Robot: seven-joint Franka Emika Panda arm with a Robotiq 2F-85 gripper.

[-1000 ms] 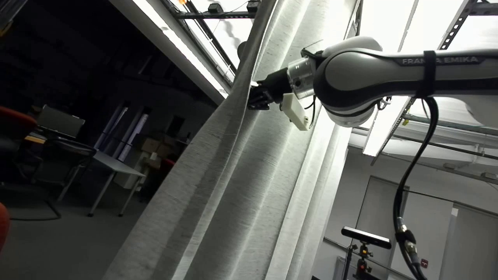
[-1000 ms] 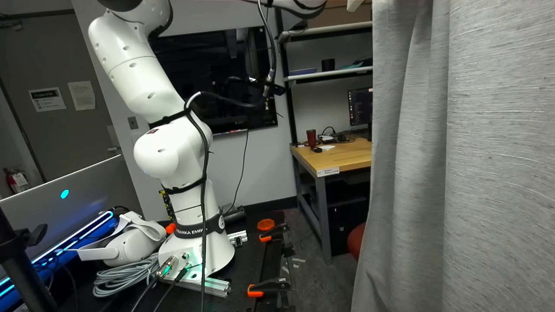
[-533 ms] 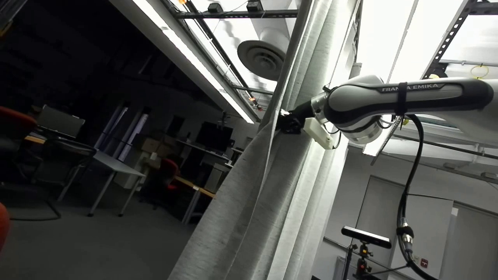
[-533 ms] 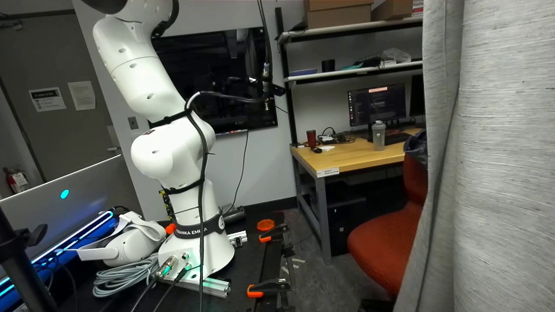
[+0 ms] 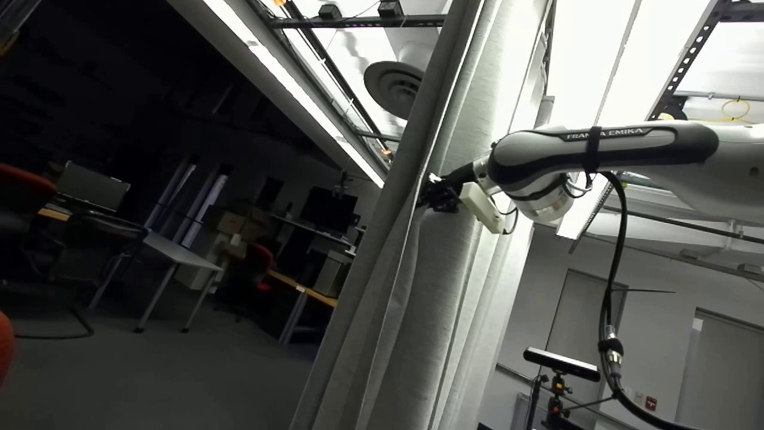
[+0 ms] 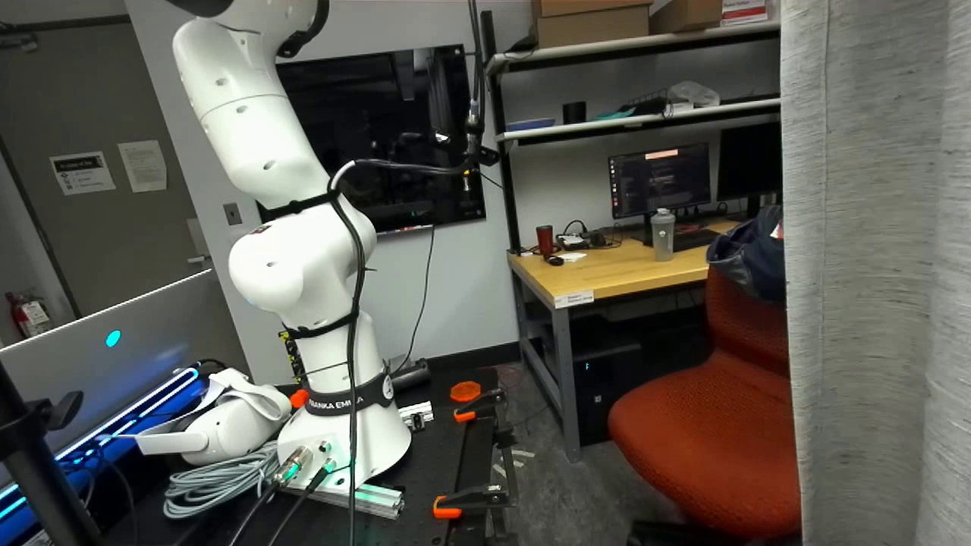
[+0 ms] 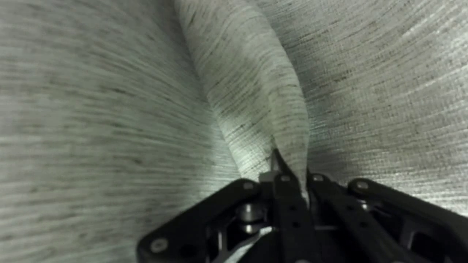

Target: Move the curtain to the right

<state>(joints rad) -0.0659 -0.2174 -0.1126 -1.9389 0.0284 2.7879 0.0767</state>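
The curtain point(image 5: 418, 310) is a tall light grey woven drape with long vertical folds, hanging from the top of an exterior view. Its edge also shows along the right side in an exterior view point(image 6: 865, 265). My gripper point(image 5: 425, 194) is at the curtain's left part, partly covered by a fold. In the wrist view the black fingers point(image 7: 301, 177) are closed together on a pinched fold of the curtain point(image 7: 252, 84), which runs down between them. The fabric fills the rest of that view. The fingertips themselves are hidden in the cloth.
A red chair point(image 6: 705, 432) stands beside the curtain, near a wooden desk point(image 6: 607, 277) and shelves point(image 6: 576, 135). A camera on a stand point(image 5: 561, 363) is to the right of the curtain. A headset point(image 6: 235, 425) and clamps point(image 6: 474, 500) sit around my base.
The curtain's free edge has moved right in both exterior views, uncovering the chair and desk. My gripper moved right with the fold, then slightly back left in the last half second.
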